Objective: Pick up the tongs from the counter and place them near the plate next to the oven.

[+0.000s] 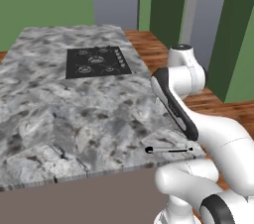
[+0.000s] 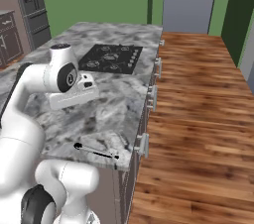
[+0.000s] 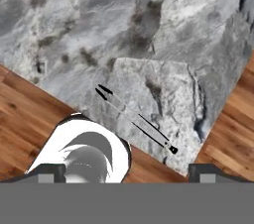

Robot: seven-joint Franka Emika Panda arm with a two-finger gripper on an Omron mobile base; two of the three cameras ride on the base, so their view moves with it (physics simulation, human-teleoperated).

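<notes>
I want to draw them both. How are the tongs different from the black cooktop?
The tongs are thin and long, two slim light grey arms with black tips; the cooktop is a wide flat black rectangle with burners. The tongs lie loose on the counter at its near corner by the edge; the cooktop is set into the counter farther back. The tongs look far smaller. Both have black on them and sit on the same marbled counter.

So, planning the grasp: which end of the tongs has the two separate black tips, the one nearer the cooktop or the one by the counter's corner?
The end of the tongs nearer the cooktop; the other end joins at a single point.
</notes>
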